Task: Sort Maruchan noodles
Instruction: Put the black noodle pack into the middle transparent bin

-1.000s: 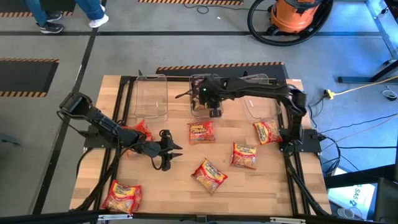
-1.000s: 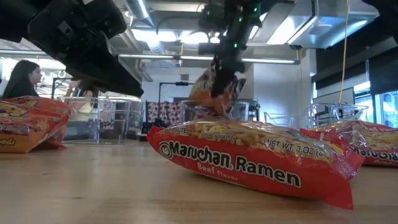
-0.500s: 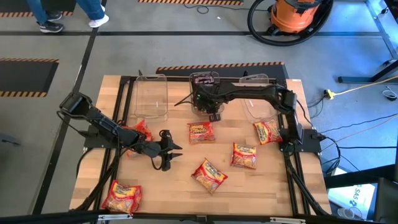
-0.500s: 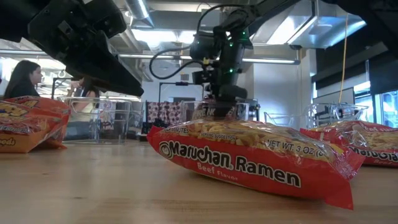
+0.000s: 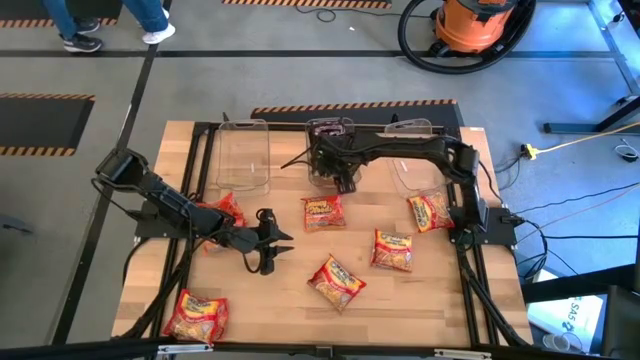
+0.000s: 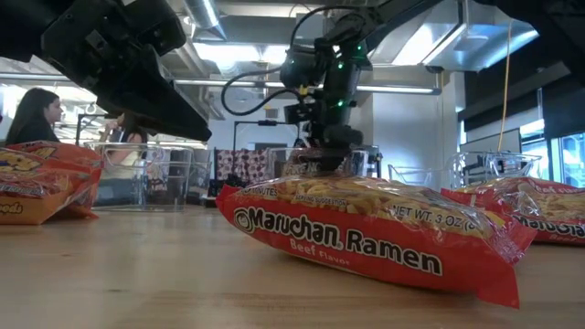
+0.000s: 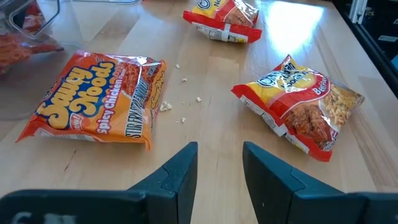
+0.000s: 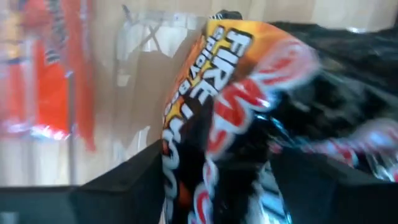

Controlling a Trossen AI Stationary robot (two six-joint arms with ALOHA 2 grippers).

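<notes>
Right gripper [image 5: 341,176] is mine and it hangs low in the middle clear bin [image 5: 330,124], at 12 o'clock on the table [image 5: 270,310] as seen from above. A dark "Fire" packet [image 8: 211,124] stands between its two fingers; whether I grip it or have let it go, I cannot tell. I judge that this packet is as good as sorted, since it is already inside the bin walls. More dark crinkly plastic [image 8: 348,56] lies just beyond it, so I believe other dark ones are there already.

Left to do, from near this bin going outward: one orange packet [image 5: 323,212] just at 6 o'clock from the bin, one [image 5: 431,212] at 3 o'clock, one [image 5: 393,250] at 4 o'clock, one [image 5: 337,282] at 6 o'clock, and one red packet [image 5: 197,315] far away at 8 o'clock. A sixth [image 5: 225,210] lies at 9 o'clock, partly under my left arm.

My left gripper [image 5: 268,241] waits near 8 o'clock, released and holding nothing.

So six packets are not yet sorted; I think about half the work remains.
</notes>
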